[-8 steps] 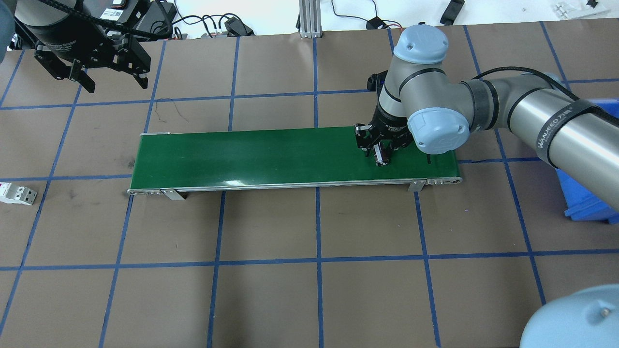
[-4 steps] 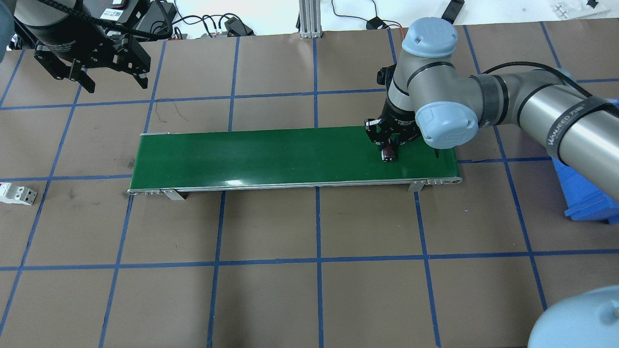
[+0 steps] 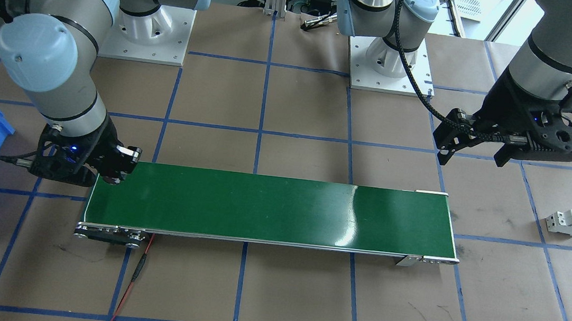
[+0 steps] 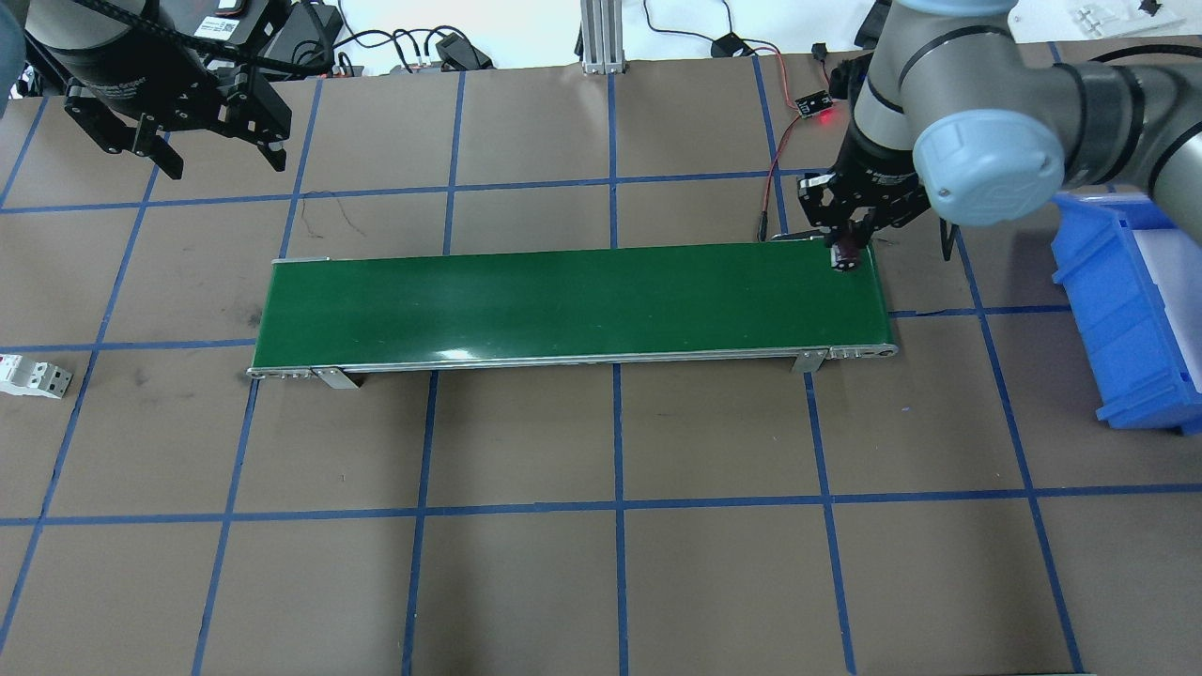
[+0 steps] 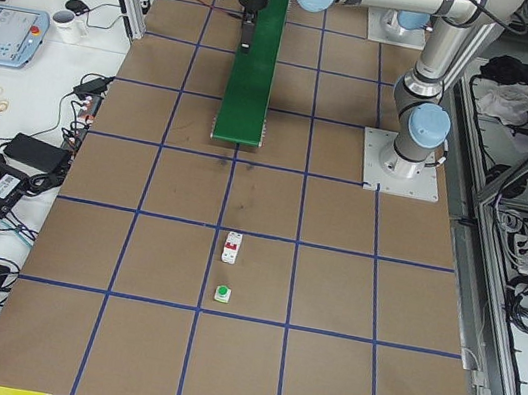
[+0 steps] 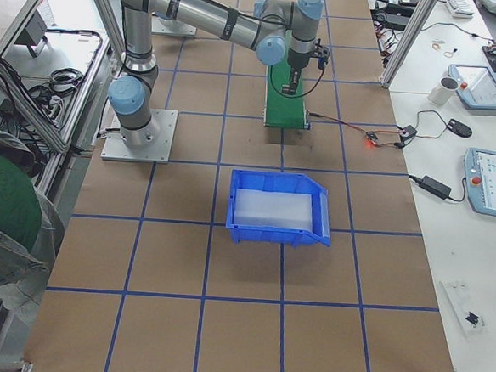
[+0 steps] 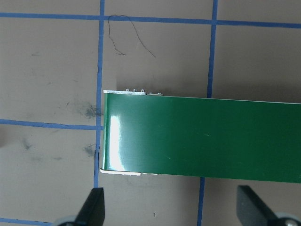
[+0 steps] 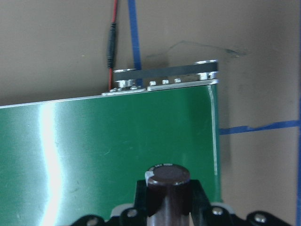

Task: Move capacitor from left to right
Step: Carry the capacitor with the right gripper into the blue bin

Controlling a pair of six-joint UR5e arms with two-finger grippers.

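Right end effector (image 4: 848, 246): closed on the small dark brown-black cylindrical capacitor (image 4: 847, 259), a finger on either side.
Capacitor position: over the far edge of the long green conveyor belt (image 4: 563, 300), near its right end; whether it touches the belt cannot be told.
Left end effector (image 4: 225, 160): jaws wide apart, holding nothing, hanging beyond the belt's left end.
White block-shaped circuit breaker with red levers (image 4: 33, 376): lying on the brown paper surface with blue tape grid (image 4: 610, 563), far left.
Blue plastic bin (image 4: 1127, 310): right of the belt, apart from it.
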